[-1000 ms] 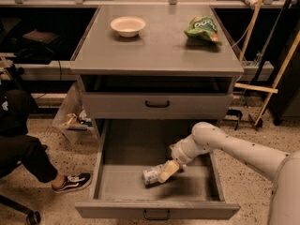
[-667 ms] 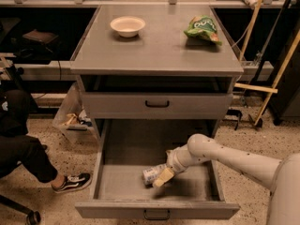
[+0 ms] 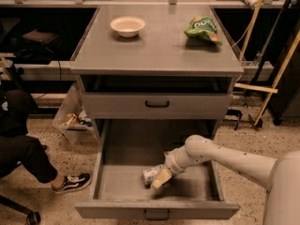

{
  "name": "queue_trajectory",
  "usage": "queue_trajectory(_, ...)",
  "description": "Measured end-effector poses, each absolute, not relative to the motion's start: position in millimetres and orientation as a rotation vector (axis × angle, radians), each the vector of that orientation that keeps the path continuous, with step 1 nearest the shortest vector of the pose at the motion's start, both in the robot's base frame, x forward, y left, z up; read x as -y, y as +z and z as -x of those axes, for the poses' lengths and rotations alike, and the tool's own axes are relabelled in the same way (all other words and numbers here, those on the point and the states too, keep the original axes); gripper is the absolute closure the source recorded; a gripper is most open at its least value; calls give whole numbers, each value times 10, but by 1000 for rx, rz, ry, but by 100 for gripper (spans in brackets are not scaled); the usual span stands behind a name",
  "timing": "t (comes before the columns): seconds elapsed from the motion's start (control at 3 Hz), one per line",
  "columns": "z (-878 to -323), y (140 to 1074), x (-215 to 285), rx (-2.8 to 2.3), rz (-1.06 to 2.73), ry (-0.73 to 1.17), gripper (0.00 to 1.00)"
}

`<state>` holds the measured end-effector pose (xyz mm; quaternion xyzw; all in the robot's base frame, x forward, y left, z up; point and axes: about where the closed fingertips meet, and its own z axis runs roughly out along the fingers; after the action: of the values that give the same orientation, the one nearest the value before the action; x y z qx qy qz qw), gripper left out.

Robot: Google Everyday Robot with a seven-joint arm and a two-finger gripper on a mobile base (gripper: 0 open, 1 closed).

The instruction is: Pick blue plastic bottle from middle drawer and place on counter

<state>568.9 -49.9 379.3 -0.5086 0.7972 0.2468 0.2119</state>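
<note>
The gripper (image 3: 158, 178) is low in the open drawer (image 3: 117, 187), right at the bottle (image 3: 149, 173), which lies on its side on the drawer floor near the middle, a little toward the front. Whether the jaws are clenched on the bottle or slack cannot be told from here.

The step in hand looks like the grasp. It would go best with a firm hold across the bottle's body, since a round, smooth bottle lying down may roll or squirt out if pinched near an end. The lift should then go straight up and outward, toward the camera, because the closed drawer (image 3: 157, 104) above overhangs the back of the tray.

On the tabletop (image 3: 154, 48) a bowl (image 3: 127, 26) sits at the rear left and a green bag (image 3: 202, 28) at the rear right; the front half between them is bare, a fair spot to set down. A seated person's shoe (image 3: 71, 183) rests on the floor to the left, and wooden sticks (image 3: 276, 74) lean to the right, both apart from the arm.
</note>
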Motion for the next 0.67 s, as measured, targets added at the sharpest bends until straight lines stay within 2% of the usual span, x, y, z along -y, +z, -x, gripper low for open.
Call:
queue_trajectory(0.33, -5689, 3793, 499, -2214, 1413, 686, 19)
queue_trajectory(0.67, -5689, 3793, 499, -2214, 1413, 686, 42)
